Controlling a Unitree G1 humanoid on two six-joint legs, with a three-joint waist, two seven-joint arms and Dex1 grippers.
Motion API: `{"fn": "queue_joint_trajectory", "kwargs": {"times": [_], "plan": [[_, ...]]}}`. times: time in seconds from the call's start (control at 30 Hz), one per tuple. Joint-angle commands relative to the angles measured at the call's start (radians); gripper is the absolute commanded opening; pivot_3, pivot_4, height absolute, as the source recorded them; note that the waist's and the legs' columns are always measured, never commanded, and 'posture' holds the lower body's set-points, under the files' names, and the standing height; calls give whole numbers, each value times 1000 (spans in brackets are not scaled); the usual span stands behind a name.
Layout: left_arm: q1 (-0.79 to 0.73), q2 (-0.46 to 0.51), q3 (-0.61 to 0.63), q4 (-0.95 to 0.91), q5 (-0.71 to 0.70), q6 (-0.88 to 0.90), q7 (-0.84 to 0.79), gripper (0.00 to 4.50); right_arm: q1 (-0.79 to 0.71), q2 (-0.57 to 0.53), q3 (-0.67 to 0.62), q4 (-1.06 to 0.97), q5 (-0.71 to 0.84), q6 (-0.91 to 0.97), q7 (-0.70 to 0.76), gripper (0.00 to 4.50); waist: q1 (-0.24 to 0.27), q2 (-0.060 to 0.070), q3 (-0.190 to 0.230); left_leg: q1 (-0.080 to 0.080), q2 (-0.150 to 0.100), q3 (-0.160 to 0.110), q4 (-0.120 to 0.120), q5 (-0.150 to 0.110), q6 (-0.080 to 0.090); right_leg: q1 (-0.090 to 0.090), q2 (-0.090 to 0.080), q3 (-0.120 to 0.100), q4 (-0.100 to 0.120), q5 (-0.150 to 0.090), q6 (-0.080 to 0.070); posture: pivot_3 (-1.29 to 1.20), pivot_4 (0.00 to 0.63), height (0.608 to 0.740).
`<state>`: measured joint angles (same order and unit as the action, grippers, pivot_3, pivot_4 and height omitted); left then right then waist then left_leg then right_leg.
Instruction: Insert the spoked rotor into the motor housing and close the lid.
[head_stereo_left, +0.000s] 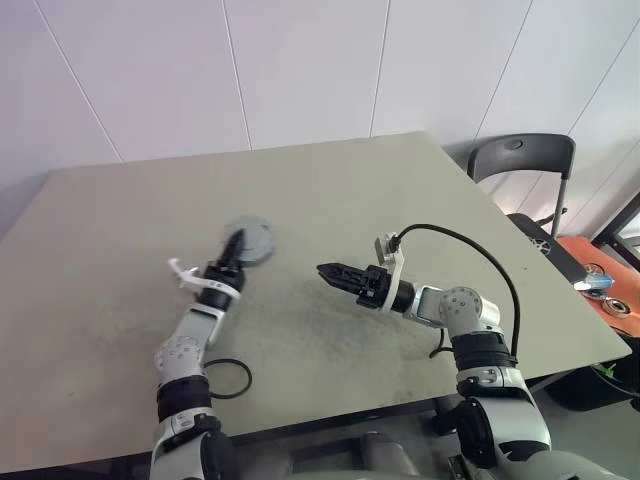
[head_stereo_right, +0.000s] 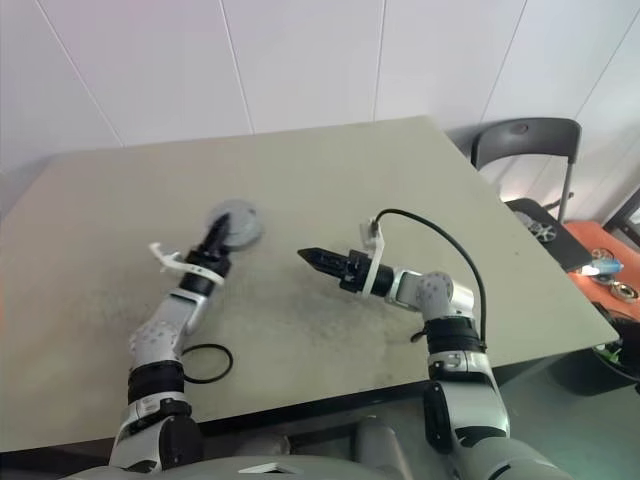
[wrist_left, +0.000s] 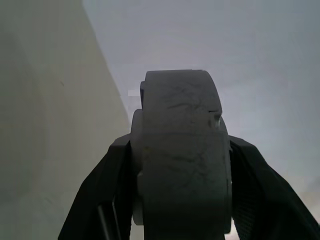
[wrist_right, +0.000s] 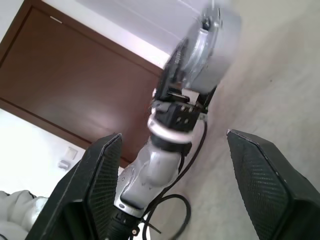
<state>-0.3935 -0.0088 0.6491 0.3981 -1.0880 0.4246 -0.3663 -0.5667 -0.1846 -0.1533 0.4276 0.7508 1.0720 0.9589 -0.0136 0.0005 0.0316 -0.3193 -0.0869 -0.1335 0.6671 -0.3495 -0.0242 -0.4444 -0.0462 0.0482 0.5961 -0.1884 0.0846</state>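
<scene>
The left gripper (head_stereo_left: 236, 246) is clenched on a round grey drum (head_stereo_left: 250, 241), apparently the motor housing with its lid on, gripped by its rim in the left wrist view and held over the worktop (head_stereo_left: 330, 190). To finish well, I would lower it level until it rests flat before letting go (a tilted set-down could let it roll). The left arm's black cable loops near the front edge. The right gripper (head_stereo_left: 330, 271) hangs released and empty, its fingers wide apart in the right wrist view. No readable writing or brand shows anywhere.
</scene>
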Motion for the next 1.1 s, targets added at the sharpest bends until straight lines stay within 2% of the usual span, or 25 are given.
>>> {"fn": "queue_joint_trajectory", "kwargs": {"times": [0.03, 0.2, 0.47, 1.1], "plan": [[-49, 38, 70, 54, 101, -261, 77, 2113, -26, -3, -3, -16, 16, -18, 22, 3478, 2, 0, 0, 0, 0, 0, 0, 0, 0, 0, 0, 0, 0, 0, 0, 0, 0, 740], [-39, 53, 67, 83, 163, -346, 127, 2113, -27, -6, 6, -26, 18, -21, 36, 3478, 5, -2, -2, -1, -2, 0, 0, 0, 1, 0, -1, 0, -1, 1, 1, 0, 0, 740], [-33, 51, 74, 98, 186, -390, 147, 2113, -29, -15, 15, -25, 12, -25, 53, 3478, -1, -3, -2, 0, -1, 0, 0, 0, 1, 0, 0, 0, 0, 1, 1, 0, 0, 740], [-27, 62, 74, 118, 206, -429, 169, 2113, -21, -25, 34, -32, 11, -34, 70, 3478, -3, -4, -3, 1, -1, 1, 0, 0, 1, 1, 0, 0, 2, 1, 1, 0, 0, 740]]}}
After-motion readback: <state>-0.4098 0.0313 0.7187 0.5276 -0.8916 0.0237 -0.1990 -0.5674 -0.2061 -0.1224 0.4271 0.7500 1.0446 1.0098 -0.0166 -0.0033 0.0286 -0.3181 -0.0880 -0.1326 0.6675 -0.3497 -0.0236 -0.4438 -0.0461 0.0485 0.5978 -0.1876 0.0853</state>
